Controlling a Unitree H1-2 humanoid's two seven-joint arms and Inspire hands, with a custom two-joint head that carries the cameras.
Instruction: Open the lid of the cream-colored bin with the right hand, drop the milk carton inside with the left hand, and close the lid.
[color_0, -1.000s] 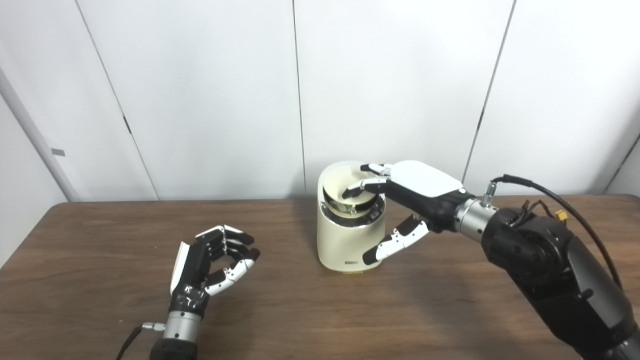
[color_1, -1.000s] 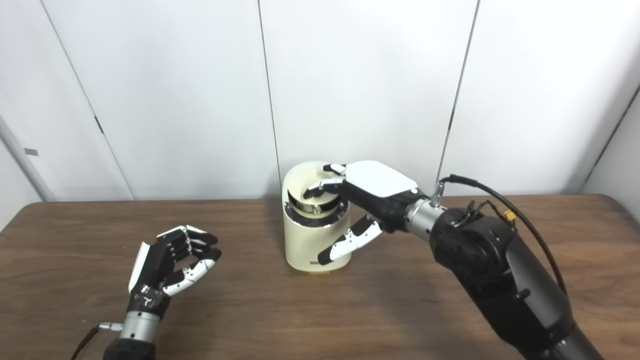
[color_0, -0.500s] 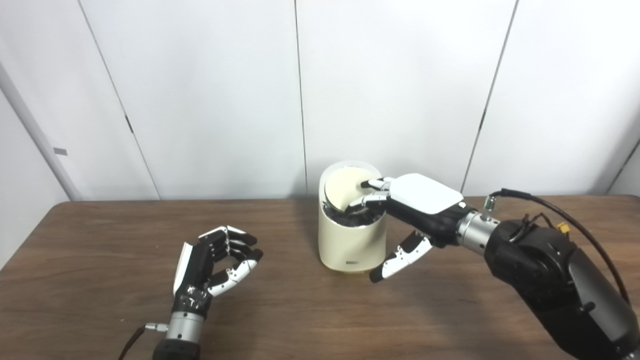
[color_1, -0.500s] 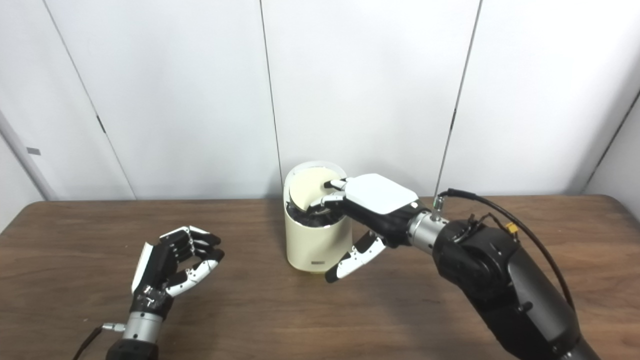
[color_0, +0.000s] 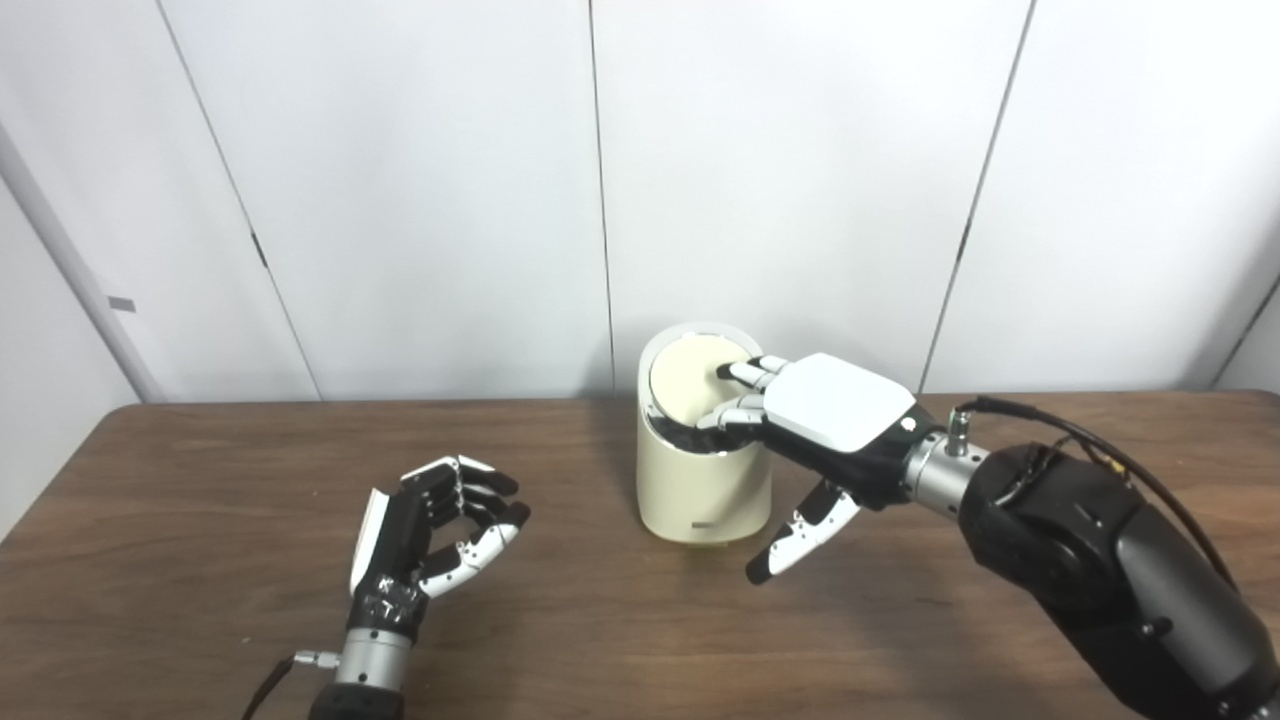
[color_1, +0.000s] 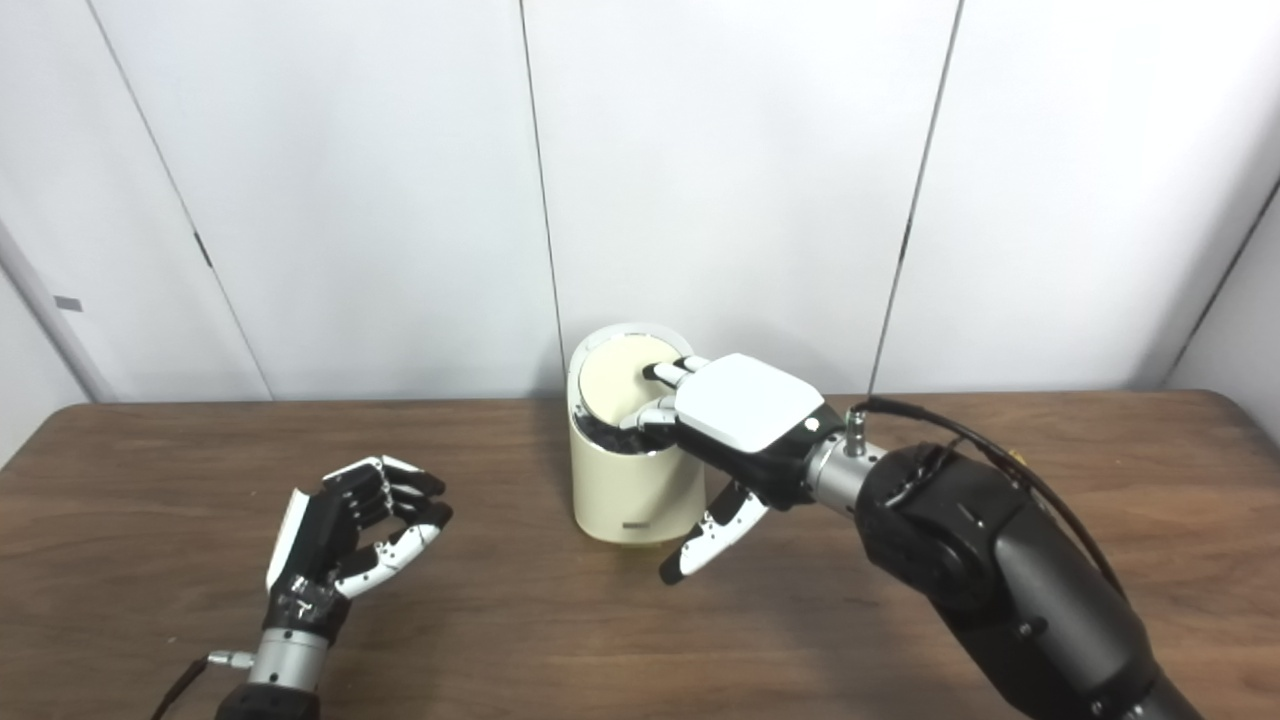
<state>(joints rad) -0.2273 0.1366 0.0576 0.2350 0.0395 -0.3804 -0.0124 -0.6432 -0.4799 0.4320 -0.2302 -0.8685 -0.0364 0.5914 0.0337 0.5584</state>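
Both hands are in view: at frame centre the right hand (color_0: 835, 420) rests spread fingers on the cream bin's (color_0: 700, 490) nearly shut lid (color_0: 690, 378); lower left, the left hand (color_0: 425, 535) curls loosely, holding nothing; no milk carton shows, presumably inside.

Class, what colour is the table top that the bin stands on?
Dark brown wood grain, on the table; the left eye view shows it best.
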